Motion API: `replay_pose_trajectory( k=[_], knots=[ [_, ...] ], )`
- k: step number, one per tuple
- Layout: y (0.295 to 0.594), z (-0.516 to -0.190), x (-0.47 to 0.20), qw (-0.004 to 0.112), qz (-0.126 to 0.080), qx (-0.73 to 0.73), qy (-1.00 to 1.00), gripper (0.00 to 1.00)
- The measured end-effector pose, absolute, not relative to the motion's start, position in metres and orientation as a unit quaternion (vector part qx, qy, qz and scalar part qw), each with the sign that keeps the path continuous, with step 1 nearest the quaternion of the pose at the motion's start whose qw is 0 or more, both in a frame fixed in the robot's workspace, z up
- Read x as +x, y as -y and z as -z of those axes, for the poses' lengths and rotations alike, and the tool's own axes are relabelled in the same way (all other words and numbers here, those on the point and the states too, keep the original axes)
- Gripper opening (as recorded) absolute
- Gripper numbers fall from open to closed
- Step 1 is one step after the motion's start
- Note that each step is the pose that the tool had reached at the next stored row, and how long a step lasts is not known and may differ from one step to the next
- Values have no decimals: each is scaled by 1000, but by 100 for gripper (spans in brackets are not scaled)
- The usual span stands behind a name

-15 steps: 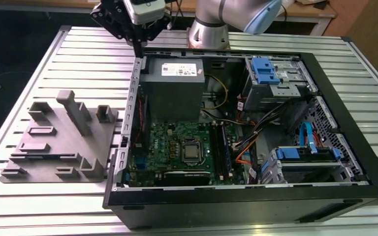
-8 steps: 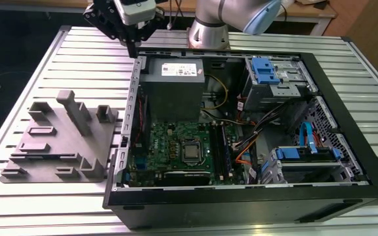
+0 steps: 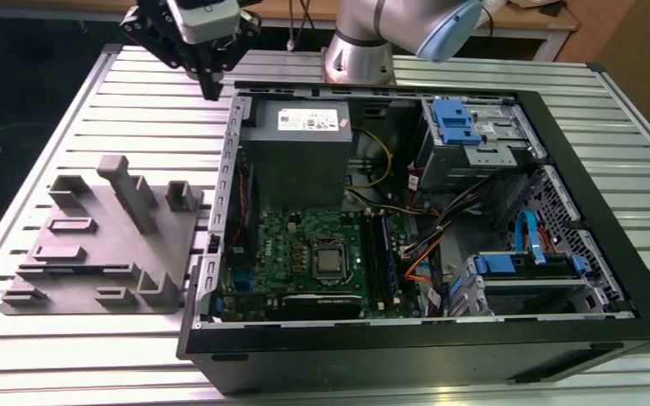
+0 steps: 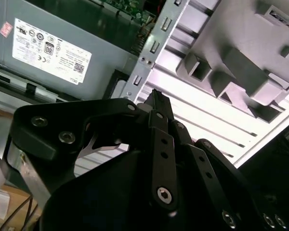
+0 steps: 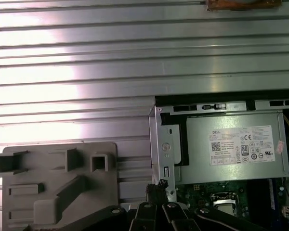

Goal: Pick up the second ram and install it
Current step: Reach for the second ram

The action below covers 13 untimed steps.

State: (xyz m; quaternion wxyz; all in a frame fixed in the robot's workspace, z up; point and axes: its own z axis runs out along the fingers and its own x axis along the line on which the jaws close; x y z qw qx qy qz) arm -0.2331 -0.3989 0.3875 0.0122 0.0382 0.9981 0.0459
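My gripper (image 3: 209, 83) hangs over the slatted table just outside the far corner of the open computer case (image 3: 217, 254), on the exterior view's left. Its dark fingers meet at the tips, shut, with nothing showing between them in both wrist views (image 4: 156, 97) (image 5: 156, 186). The second ram is in view. The grey plastic holder block (image 3: 105, 241) lies on the table beside the case, nearer the front than the gripper. Inside the case, the green motherboard (image 3: 302, 249) carries long black slots (image 3: 376, 258) next to the processor socket.
A grey power supply (image 3: 297, 152) fills the case's far corner, close to the gripper. Drive cages with blue latches (image 3: 460, 123) and loose cables (image 3: 438, 224) fill the case on the exterior view's right. The arm's base (image 3: 359, 51) stands behind the case.
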Motion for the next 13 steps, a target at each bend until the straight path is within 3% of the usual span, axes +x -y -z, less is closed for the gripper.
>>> replay_pose_trajectory(
  k=[13],
  knots=[
    [399, -386, -267, 12, -46, 38, -998, 7]
  ],
)
